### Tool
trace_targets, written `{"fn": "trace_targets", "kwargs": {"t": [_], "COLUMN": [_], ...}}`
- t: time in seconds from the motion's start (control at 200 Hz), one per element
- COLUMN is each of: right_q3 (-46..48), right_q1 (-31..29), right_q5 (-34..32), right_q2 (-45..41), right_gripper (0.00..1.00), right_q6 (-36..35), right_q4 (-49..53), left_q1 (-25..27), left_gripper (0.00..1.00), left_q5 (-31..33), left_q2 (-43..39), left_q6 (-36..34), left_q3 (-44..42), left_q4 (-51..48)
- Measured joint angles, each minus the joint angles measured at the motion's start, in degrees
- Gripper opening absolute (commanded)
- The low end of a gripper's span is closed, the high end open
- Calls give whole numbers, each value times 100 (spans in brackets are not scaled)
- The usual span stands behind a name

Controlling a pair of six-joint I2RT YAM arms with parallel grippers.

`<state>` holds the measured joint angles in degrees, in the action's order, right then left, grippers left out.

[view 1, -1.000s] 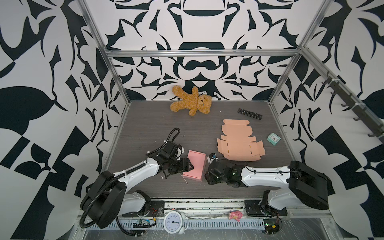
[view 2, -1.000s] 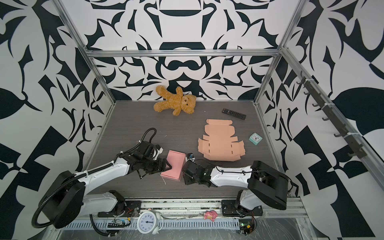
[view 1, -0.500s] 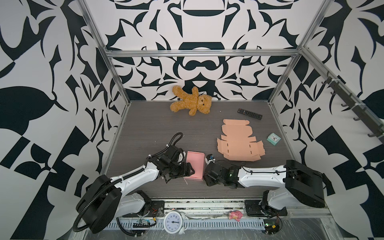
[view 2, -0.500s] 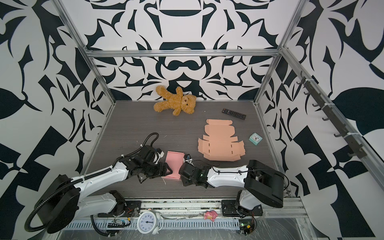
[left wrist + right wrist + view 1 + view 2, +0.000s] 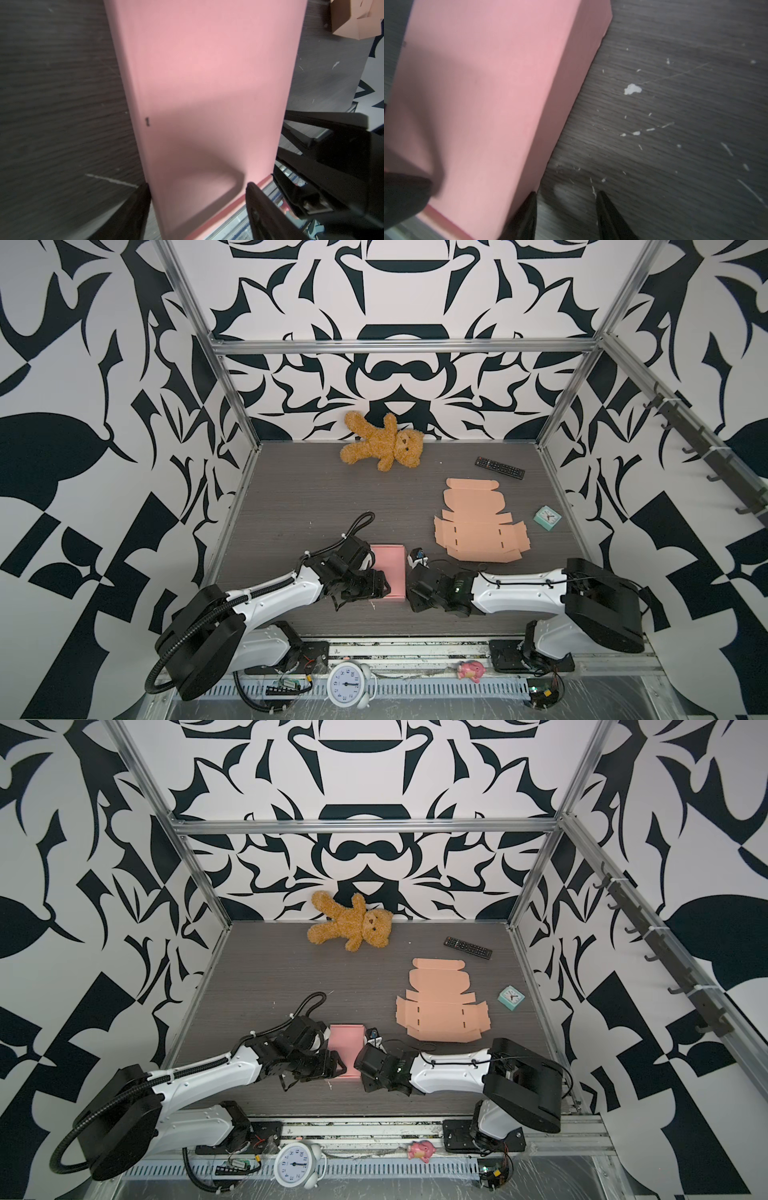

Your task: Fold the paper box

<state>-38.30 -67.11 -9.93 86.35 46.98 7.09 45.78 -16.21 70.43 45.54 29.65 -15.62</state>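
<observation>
We see a pink box (image 5: 392,568), a peach cardboard blank (image 5: 478,526) (dark wood-grain surface (image 5: 311,497) beneath), and black-and-white patterned walls (image 5: 395,377).

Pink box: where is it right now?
In both top views the pink box lies front-centre between the left end effector and right end effector, left of the cardboard blank.

Black-and-white patterned walls (image 5: 395,377) enclose a dark wood-grain floor (image 5: 316,497).

arms (image 5: 519,601): white shells, black joints | cable conduit (image 5: 354,525): black, ribbed | fingers (image 5: 607,218): black, tapered
</observation>
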Motion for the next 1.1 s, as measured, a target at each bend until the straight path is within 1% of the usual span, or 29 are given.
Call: {"fn": "trace_targets", "kwargs": {"t": [0.355,0.57,0.625,0.64,0.695,0.835,0.945,1.005,1.1], "right_q3": [87,393,424,426,426,442,442,442,435], "right_q1": [-46,-114,-114,-114,-111,-92,61,243,577], "right_q5": [-85,-61,-31,-26,-31,-240,-376,-389,-382], "right_q2": [-9,-238,-278,-282,-308,-629,-986,-1093,-1119], "right_gripper": [48,49,48,48,46,42,39,36,32], "right_q6": [4,20,20,20,24,13,-70,-129,-282], "right_q4": [-195,-492,-494,-492,-444,-162,26,79,142], "left_q1": [13,35,13,7,-35,-328,-734,-962,-1263], "left_gripper": [75,84,84,88,90,92,92,92,92], "left_q5": [46,81,79,76,76,46,-42,-122,-297], "left_q2": [-127,-496,-636,-669,-791,-1132,-1349,-1355,-1075], "left_q6": [138,122,94,94,59,-118,-306,-407,-625], "left_q3": [-2,-28,-33,-33,-33,-33,-33,-17,164], "left_q4": [-146,-278,-315,-323,-376,-623,-756,-787,-887]}}
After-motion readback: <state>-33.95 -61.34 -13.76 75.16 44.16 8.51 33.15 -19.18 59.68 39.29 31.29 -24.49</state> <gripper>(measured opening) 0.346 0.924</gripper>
